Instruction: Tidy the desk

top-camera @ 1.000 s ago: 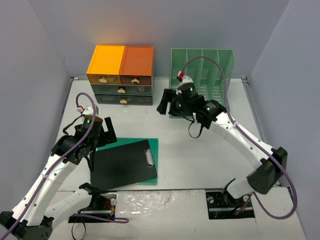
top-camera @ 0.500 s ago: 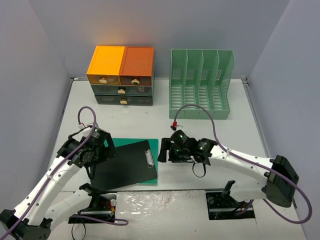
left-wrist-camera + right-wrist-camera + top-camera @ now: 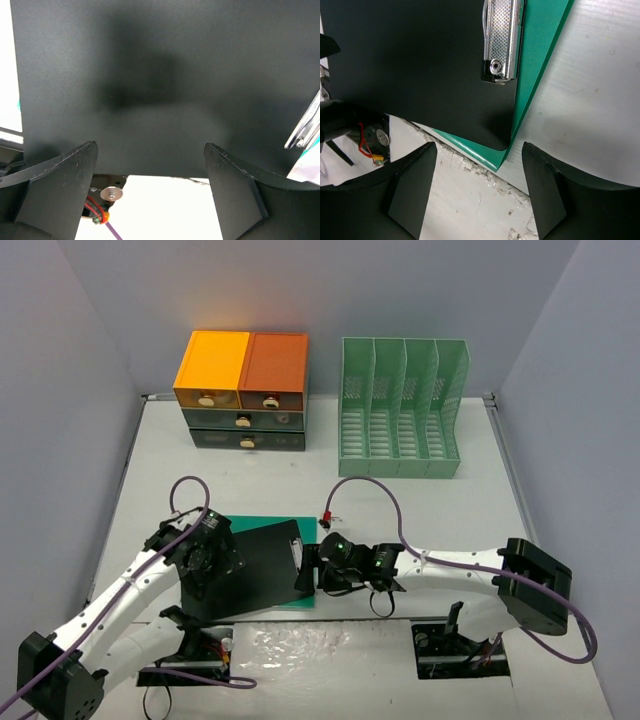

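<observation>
At the near edge of the worktop (image 3: 400,510), a black clipboard (image 3: 255,565) lies flat on a green folder (image 3: 540,60), its metal clip (image 3: 502,35) along its right edge. The left hand (image 3: 150,190) hangs over the clipboard's near left part with its fingers spread wide. Nothing sits between them, and I cannot tell whether they touch the board. The right hand (image 3: 480,190) is at the near right corner of the stack. It is also open, a little less wide, and holds nothing; its fingers stand on either side of that corner, apart from it.

Beyond the stack, the middle of the worktop is bare white surface. At the far wall stand an orange-topped drawer unit (image 3: 245,390) on the left, with its drawers apparently shut, and a green file rack (image 3: 400,410) on the right, with no items visible in its slots.

Judging by this, the tidying has hardly begun. The clipboard and folder are not yet put away, and lifting them is probably the step in hand.
</observation>
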